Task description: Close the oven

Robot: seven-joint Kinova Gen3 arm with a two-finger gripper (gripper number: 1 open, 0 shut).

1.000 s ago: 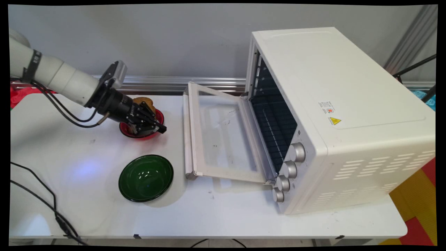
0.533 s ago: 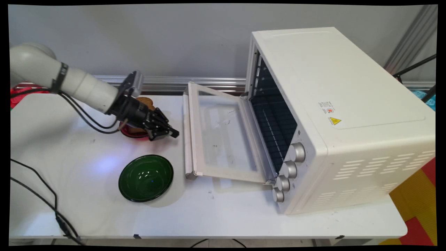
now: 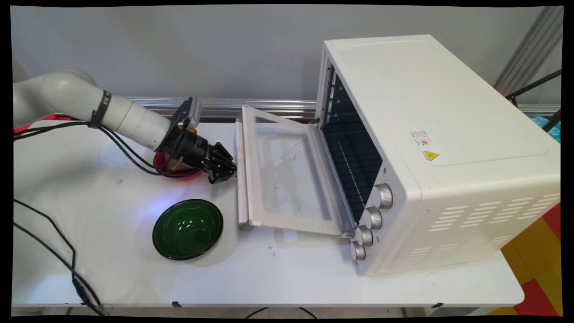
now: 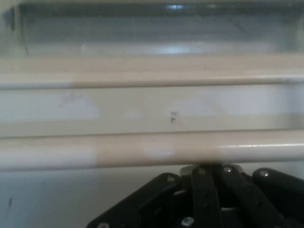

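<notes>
Starting from the oven door's handle (image 3: 239, 179), we find the claw (image 3: 223, 169) just beside it at the door's free edge, its fingers closed together on nothing; we cannot tell whether the tips touch the bar. In the hand view the handle (image 4: 152, 149) runs as a pale bar straight across the picture just beyond the claw (image 4: 204, 167), so the claw faces it squarely. The bar's long axis runs from the far side of the bench (image 3: 291, 278) toward the near side, across the arm's line of reach. We judge there is little room here: any motion needs to be slow and square to the bar. The glass door (image 3: 287, 175) hangs open, folded down, pointing away from the white oven (image 3: 426, 134) toward the arm. Just behind the claw a red bowl (image 3: 179, 174) sits under the wrist. A green bowl (image 3: 187, 229) lies nearer us, apart from both.
</notes>
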